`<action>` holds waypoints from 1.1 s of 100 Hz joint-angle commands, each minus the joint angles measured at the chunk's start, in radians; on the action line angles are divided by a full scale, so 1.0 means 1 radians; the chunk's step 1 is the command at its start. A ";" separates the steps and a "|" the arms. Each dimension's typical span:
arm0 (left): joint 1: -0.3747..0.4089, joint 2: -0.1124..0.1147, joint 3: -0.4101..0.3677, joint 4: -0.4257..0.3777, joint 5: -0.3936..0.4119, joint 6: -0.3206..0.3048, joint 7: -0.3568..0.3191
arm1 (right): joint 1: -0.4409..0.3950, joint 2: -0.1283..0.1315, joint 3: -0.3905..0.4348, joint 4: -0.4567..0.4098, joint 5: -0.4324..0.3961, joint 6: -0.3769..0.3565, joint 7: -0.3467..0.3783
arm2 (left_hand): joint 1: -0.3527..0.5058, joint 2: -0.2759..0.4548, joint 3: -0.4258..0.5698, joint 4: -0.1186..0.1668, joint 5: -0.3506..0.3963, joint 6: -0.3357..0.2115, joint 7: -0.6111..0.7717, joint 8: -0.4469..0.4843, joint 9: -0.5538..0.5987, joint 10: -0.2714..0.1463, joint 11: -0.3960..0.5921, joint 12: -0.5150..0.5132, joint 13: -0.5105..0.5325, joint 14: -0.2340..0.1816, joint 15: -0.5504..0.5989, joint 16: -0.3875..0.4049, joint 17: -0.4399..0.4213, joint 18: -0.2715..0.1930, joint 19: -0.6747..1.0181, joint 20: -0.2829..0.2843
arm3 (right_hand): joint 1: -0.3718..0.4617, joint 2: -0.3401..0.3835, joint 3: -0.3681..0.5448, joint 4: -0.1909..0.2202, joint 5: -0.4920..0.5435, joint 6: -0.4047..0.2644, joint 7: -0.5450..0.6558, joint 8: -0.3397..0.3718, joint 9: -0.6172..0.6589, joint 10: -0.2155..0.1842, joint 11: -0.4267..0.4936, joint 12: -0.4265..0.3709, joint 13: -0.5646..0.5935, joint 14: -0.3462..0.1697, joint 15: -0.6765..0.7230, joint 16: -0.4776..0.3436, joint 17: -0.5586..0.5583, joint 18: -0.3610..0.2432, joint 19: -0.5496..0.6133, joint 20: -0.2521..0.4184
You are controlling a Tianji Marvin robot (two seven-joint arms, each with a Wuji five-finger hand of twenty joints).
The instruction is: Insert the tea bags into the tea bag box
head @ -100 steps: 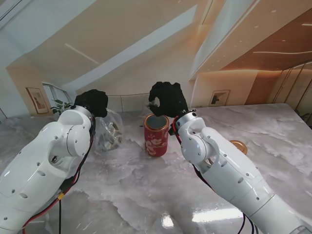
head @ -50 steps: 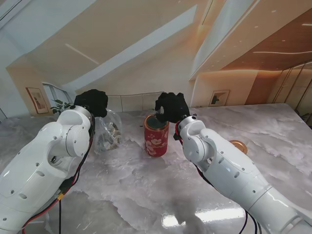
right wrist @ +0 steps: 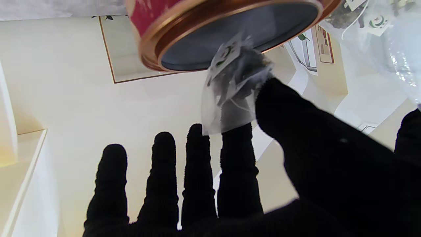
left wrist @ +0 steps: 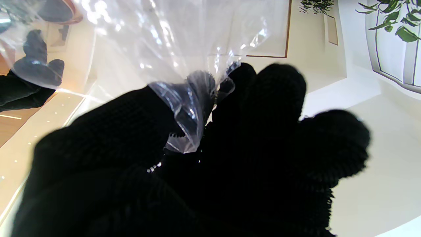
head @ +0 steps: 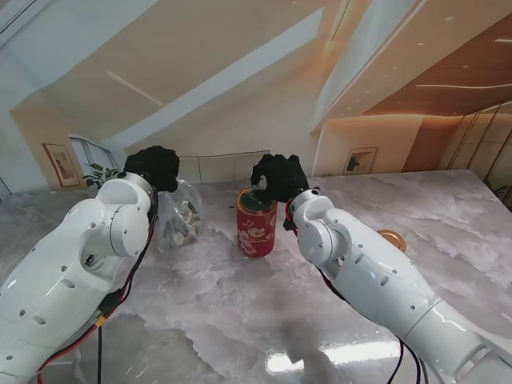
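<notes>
The red tea tin point(head: 257, 225) stands open on the marble table, its gold-rimmed mouth point(right wrist: 236, 36) facing the right wrist view. My right hand point(head: 278, 178) hovers right over that mouth. Its thumb and index finger pinch a mesh tea bag point(right wrist: 233, 92) with its paper tag at the rim; the other fingers point(right wrist: 164, 177) are spread. My left hand point(head: 152, 166) is shut on the gathered top of a clear plastic bag point(head: 180, 218) holding more tea bags; the pinched plastic point(left wrist: 190, 108) shows between the black fingers point(left wrist: 273, 98).
A round gold lid point(head: 392, 238) lies on the table to the right of the tin, partly behind my right arm. The plastic bag stands just left of the tin. Marble table point(head: 240, 320) stretches toward me.
My right hand has come down from above the tin to its mouth with the tea bag and shifted slightly right. The left hand and plastic bag have stayed put.
</notes>
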State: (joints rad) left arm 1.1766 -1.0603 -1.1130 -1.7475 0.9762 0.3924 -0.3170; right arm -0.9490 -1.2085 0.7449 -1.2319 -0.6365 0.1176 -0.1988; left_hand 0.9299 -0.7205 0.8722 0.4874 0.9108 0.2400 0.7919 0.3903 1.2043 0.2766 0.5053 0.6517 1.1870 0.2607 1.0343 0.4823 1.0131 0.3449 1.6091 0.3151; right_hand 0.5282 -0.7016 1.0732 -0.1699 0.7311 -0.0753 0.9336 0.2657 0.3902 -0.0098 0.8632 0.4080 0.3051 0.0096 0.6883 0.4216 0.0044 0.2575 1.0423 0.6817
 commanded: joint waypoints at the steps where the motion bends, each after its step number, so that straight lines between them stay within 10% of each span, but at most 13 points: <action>1: -0.005 -0.002 0.003 -0.002 0.000 0.000 -0.017 | -0.003 -0.002 -0.004 -0.006 -0.004 0.003 0.017 | 0.038 -0.020 0.028 0.015 0.016 0.001 0.018 0.018 0.039 0.092 0.024 0.012 0.035 0.013 0.034 0.001 0.021 -0.080 0.075 0.005 | -0.024 0.001 0.007 0.031 -0.041 0.013 -0.069 0.044 -0.034 -0.009 -0.004 0.002 -0.018 -0.020 -0.006 0.004 -0.019 -0.010 0.006 -0.018; 12: -0.007 -0.002 0.005 -0.001 -0.001 0.001 -0.018 | -0.004 0.000 -0.001 -0.008 -0.005 0.001 0.021 | 0.038 -0.021 0.027 0.015 0.016 0.000 0.018 0.018 0.039 0.092 0.024 0.012 0.035 0.013 0.034 0.001 0.021 -0.081 0.075 0.005 | -0.059 0.016 0.002 0.106 -0.081 0.024 -0.160 0.150 -0.058 -0.001 -0.008 -0.002 -0.030 -0.018 -0.010 0.001 -0.023 -0.011 0.003 -0.016; 110: -0.024 -0.003 0.026 0.008 -0.008 0.007 -0.023 | -0.064 0.005 0.050 -0.121 -0.001 -0.071 -0.004 | 0.038 -0.019 0.026 0.015 0.015 0.001 0.017 0.018 0.039 0.094 0.025 0.012 0.035 0.013 0.034 0.002 0.021 -0.080 0.075 0.005 | -0.087 0.027 -0.035 0.110 -0.220 -0.099 -0.197 0.176 -0.118 0.006 -0.022 -0.015 -0.057 -0.014 -0.026 -0.010 -0.043 -0.016 -0.018 -0.013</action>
State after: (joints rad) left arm 1.1589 -1.0601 -1.0911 -1.7378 0.9717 0.3972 -0.3226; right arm -1.0022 -1.1977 0.8000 -1.3181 -0.6363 0.0575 -0.2088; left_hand 0.9299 -0.7205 0.8722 0.4874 0.9108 0.2398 0.7919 0.3903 1.2043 0.2766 0.5052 0.6517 1.1870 0.2607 1.0344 0.4823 1.0131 0.3449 1.6095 0.3151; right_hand 0.4569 -0.6944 1.0493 -0.0765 0.5573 -0.1513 0.7537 0.4354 0.2938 -0.0053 0.8420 0.4008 0.2720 0.0098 0.6609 0.4198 -0.0242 0.2575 1.0400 0.6817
